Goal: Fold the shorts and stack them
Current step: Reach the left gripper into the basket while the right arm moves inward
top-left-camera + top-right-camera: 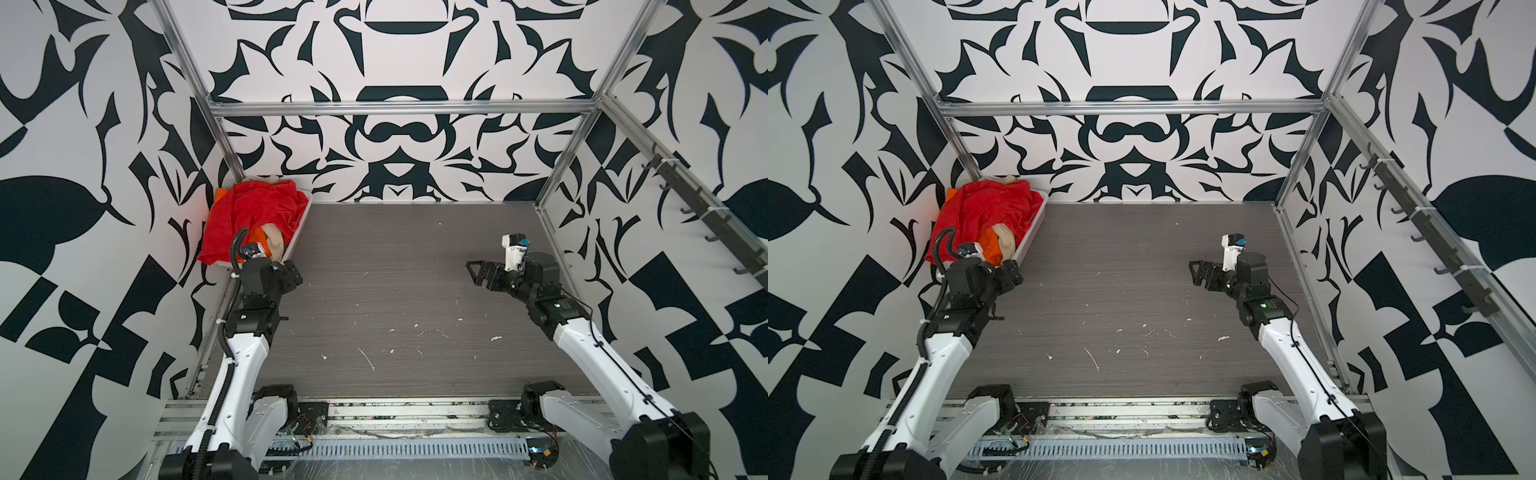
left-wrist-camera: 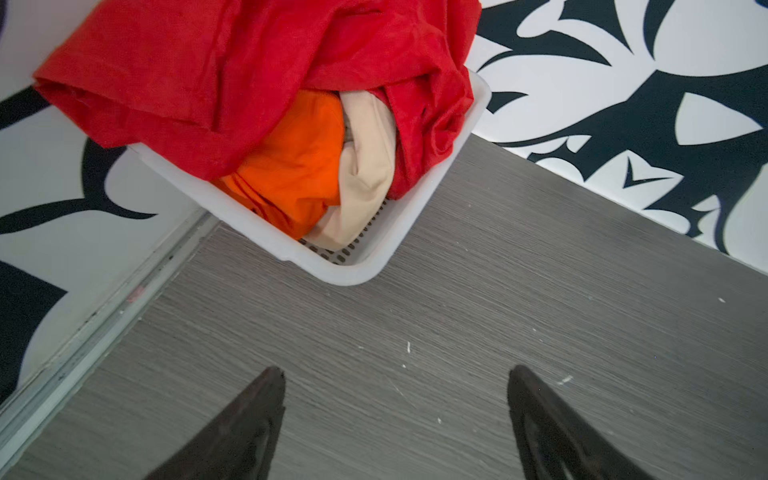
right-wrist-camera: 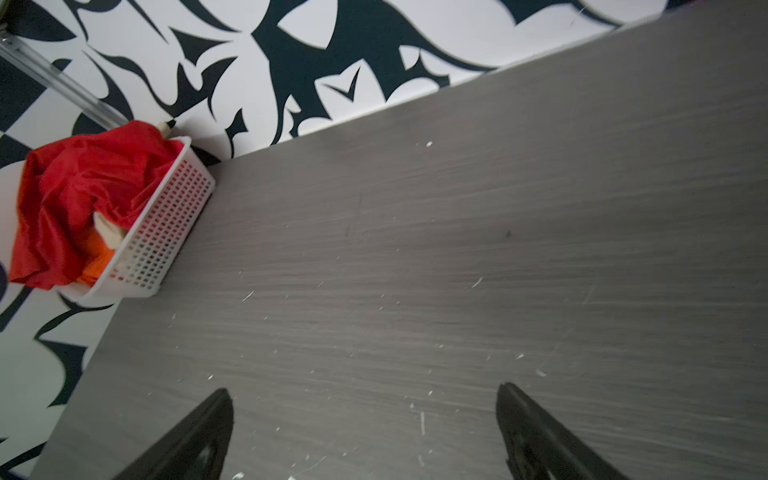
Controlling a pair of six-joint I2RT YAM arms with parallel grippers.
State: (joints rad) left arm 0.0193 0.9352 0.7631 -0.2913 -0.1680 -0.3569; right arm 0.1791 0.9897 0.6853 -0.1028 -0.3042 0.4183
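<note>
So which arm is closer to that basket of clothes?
Left. The left fingers hover just short of the basket, at its corner; the right fingers are far across the table.

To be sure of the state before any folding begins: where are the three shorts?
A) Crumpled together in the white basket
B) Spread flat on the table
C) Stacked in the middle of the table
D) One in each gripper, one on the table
A: the red shorts, orange shorts and beige shorts all lie bunched inside the basket, the red pair draped over its rim.
</note>
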